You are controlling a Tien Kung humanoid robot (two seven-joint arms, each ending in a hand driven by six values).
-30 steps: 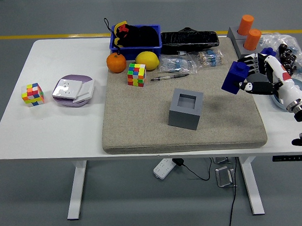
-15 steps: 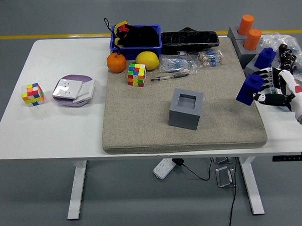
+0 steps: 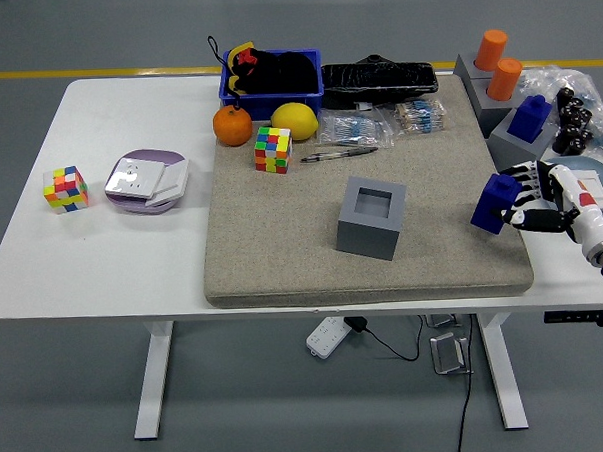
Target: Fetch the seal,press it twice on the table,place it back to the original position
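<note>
A blue seal [image 3: 497, 201] sits low over the right edge of the beige mat [image 3: 282, 247], tilted slightly, and my right hand [image 3: 517, 203] is shut on it from the right. I cannot tell whether its base touches the mat. A second blue seal [image 3: 529, 117] stands upright on a grey holder [image 3: 504, 129] behind the hand. Two orange seals [image 3: 498, 63] stand on a grey holder at the back right. My left arm does not appear in the head view.
A grey hollow box [image 3: 371, 218] stands mid-mat. Behind it lie a pen [image 3: 336, 153], a colour cube [image 3: 273, 149], a lemon [image 3: 294, 120], an orange [image 3: 232, 126] and a blue basket [image 3: 272, 77]. A purple dish [image 3: 146, 181] and another cube [image 3: 65, 188] are left.
My right hand carried the blue seal rightward and down, from above the mat's right part to low over its right edge. The second blue seal behind it is now uncovered.
</note>
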